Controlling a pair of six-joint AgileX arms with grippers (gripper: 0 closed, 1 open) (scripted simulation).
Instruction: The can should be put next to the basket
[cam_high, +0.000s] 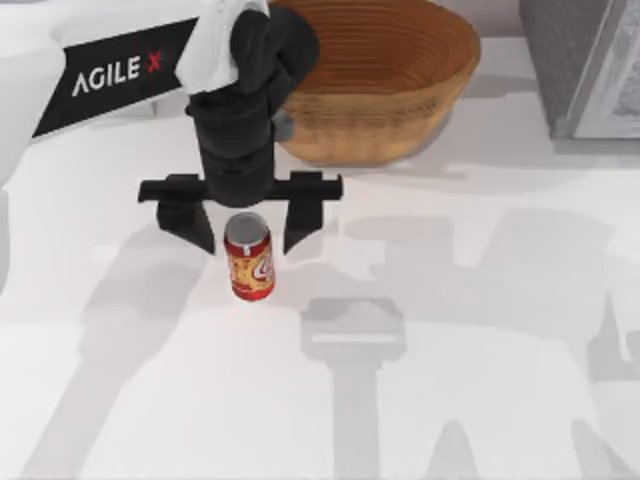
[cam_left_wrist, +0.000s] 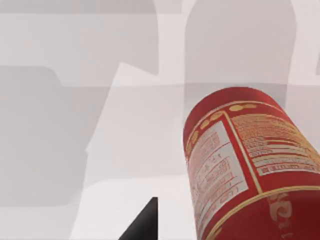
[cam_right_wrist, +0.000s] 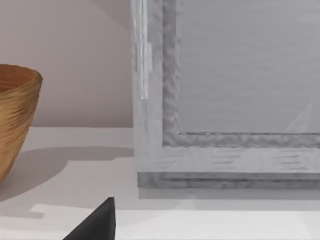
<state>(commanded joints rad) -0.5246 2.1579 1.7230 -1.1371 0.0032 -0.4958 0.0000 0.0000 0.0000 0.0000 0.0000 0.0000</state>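
Note:
The can (cam_high: 249, 261), red and orange-yellow with a silver top, stands upright on the white table, in front of and to the left of the basket (cam_high: 375, 75). My left gripper (cam_high: 248, 230) is open right above the can's top, one black finger on each side and neither touching it. In the left wrist view the can (cam_left_wrist: 250, 165) looms close, its label side showing, with one dark fingertip (cam_left_wrist: 142, 225) beside it. The light brown woven basket (cam_right_wrist: 15, 110) also appears in the right wrist view. My right gripper (cam_right_wrist: 95, 225) is parked off to the right.
A grey ribbed box (cam_high: 590, 65) stands at the table's back right corner, to the right of the basket, and it faces the right wrist camera as a grey panel (cam_right_wrist: 225, 100). Bare white table (cam_high: 480, 330) stretches in front of and to the right of the can.

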